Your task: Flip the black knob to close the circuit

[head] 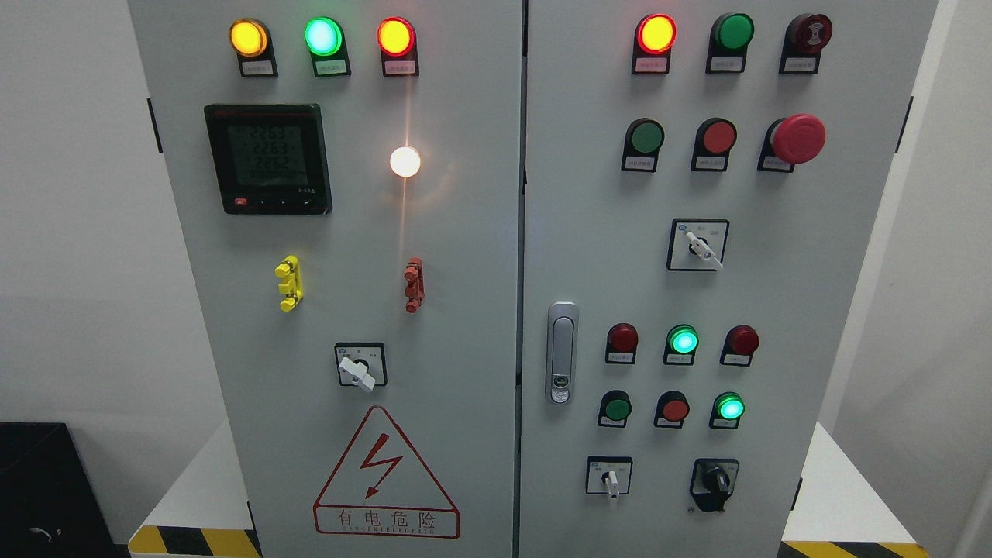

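A black knob (715,482) sits at the lower right of the grey control cabinet's right door (814,325), its pointer standing close to upright. Neither of my hands nor any arm shows in the head view. Nothing touches the knob.
White selector switches (612,480), (701,248), (358,370) sit on the doors, with lit and unlit lamps, a red mushroom stop button (798,139), a door handle (561,353), a digital meter (268,159) and a red warning triangle (385,480). A black box (39,488) stands at lower left.
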You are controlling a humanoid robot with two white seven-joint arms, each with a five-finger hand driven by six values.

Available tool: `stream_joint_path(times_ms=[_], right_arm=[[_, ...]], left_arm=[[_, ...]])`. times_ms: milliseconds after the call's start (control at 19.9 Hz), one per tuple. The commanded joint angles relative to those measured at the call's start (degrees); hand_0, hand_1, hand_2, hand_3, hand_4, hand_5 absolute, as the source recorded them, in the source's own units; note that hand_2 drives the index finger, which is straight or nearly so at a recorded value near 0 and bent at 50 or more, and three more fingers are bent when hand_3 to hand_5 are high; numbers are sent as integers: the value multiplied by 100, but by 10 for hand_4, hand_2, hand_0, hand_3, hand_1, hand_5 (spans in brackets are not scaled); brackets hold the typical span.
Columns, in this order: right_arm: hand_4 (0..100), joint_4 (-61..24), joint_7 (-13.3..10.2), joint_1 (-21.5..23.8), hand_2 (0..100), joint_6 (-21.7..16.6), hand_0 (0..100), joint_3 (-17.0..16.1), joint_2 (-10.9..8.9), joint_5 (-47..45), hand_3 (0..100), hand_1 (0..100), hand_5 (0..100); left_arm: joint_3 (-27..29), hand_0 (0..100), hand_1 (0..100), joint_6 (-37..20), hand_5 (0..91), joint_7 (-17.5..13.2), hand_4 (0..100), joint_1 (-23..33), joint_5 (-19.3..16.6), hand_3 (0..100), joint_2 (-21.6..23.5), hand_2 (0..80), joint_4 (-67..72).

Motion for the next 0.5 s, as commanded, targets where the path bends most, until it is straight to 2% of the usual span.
stream_joint_path(times_ms=[0,201,301,452], right_arm=[[0,58,3,-30,0,3,0,-25,10,-52,0,125,0],[0,41,46,-30,0,3,0,-51,28,-35,0,124,0],[0,-29,134,-30,0,3,0,-103,115,-26,0,123,0],[0,-327,108,5,0,38,0,-112,133,140,0,122,0]], left_arm=[[0,120,556,2,0,4,0,35,-1,0,2,0,0],[0,120,556,2,0,4,0,35,0,0,2,0,0],[0,120,556,2,0,4,0,35,-1,0,2,0,0],[0,120,556,2,0,4,0,35,-1,0,2,0,0]])
